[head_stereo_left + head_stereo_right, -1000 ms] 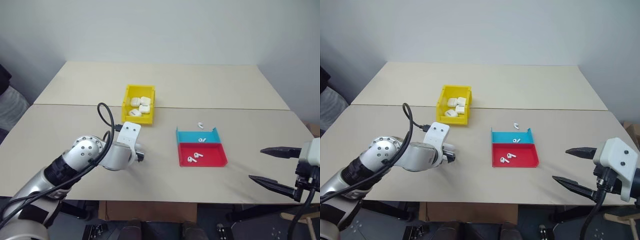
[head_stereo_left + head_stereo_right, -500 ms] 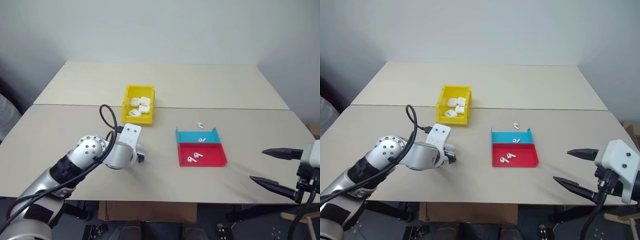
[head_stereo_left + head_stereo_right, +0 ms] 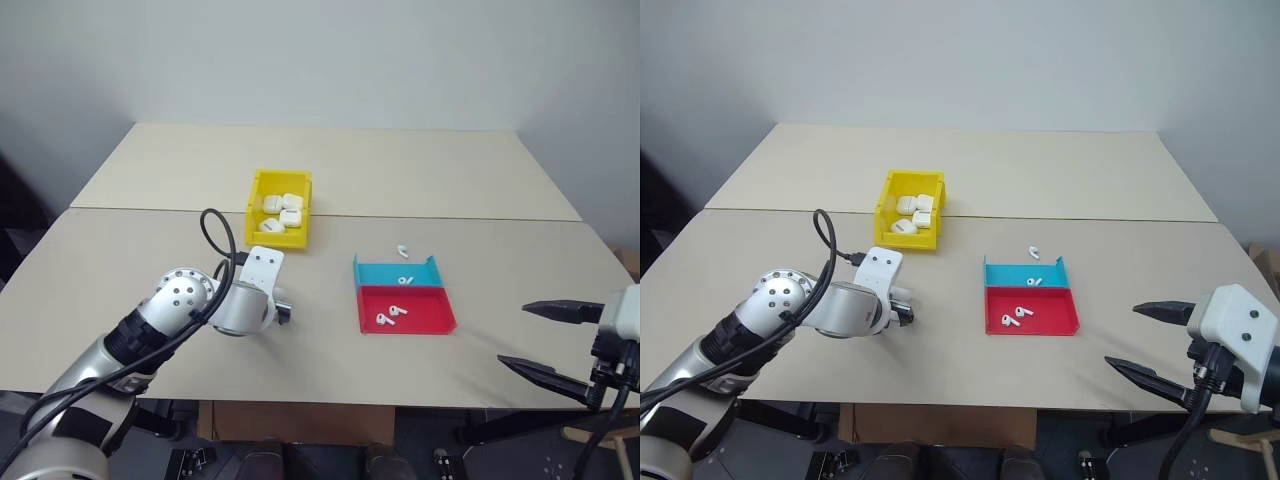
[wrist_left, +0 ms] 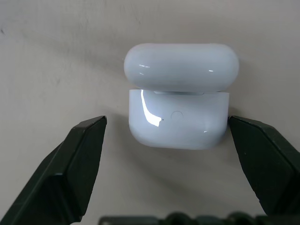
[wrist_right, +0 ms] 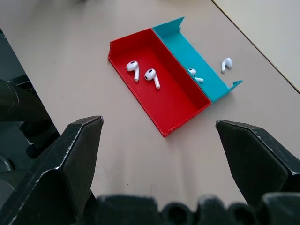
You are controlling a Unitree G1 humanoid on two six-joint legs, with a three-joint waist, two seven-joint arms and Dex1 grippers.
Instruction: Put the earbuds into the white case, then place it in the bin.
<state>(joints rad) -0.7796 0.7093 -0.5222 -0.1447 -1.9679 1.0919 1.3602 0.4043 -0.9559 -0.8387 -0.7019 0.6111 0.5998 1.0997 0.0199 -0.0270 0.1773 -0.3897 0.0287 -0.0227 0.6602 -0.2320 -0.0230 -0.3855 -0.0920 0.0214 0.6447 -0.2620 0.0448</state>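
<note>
A white case is seen lying on the beige worktop, its lid raised on the hinge, and it is framed between the two black fingers of the left hand, which are spread wide to either side of it; one finger stands just beside the case's edge, though whether it touches cannot be told. From the head views the left hand is placed low over the worktop, between the yellow bin and the near edge. Several white cases are held inside the bin, which stands farther back near the seam between the two worktop halves. To the right of the left hand, well apart from it, a shallow red tray is set touching a blue tray behind it. Two earbuds are lying in the red tray, one more is found in the blue tray, and a further earbud is left on the bare worktop just beyond the blue tray. The right hand is held off the near right corner of the worktop with its fingers wide apart and nothing between them.
</note>
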